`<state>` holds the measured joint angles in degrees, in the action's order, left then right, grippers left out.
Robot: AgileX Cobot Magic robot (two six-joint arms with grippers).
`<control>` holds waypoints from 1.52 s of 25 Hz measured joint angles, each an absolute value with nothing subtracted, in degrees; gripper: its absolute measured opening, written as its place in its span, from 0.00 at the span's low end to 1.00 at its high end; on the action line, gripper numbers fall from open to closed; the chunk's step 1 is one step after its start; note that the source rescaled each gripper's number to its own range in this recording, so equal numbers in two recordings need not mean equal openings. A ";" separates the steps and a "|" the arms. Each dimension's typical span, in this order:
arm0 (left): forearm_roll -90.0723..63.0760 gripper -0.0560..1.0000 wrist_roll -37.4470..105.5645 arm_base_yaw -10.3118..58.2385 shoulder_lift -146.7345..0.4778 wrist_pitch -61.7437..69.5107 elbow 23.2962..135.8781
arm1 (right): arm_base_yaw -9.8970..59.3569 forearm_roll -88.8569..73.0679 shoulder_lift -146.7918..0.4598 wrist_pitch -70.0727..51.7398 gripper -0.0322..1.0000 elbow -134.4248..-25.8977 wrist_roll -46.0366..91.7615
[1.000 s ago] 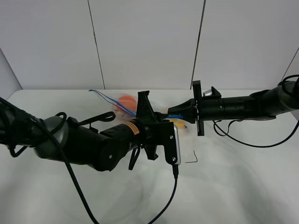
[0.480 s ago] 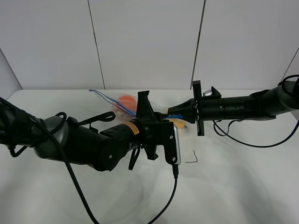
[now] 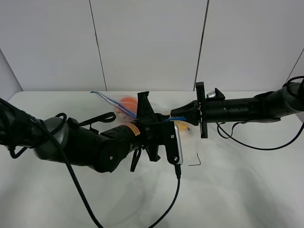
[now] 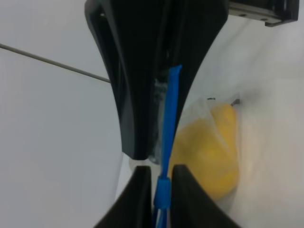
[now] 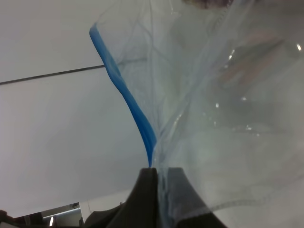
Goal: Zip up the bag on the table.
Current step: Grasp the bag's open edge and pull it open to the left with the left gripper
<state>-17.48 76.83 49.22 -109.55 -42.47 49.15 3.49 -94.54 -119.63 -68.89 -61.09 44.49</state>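
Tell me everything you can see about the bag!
The bag is clear, crinkly plastic with a blue zipper strip along one edge. A yellow thing and an orange thing show through it. The left pincer and the right pincer are both shut on the strip, close together.

A pale panelled wall [image 3: 147, 42] stands at the back — thin dark seams [image 3: 97, 45] run down it.

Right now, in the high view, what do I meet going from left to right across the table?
Orange fruit in the bag → camera on the left arm → small black mark → cable of the right arm.
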 joint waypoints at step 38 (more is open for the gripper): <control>-15.73 0.05 77.68 27.90 -109.55 -55.53 41.82 | 3.49 -96.15 -119.63 -68.67 0.03 -61.09 43.41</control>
<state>-15.73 77.68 27.90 -109.55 -55.53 41.82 3.49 -96.15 -119.63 -68.67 -61.09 43.41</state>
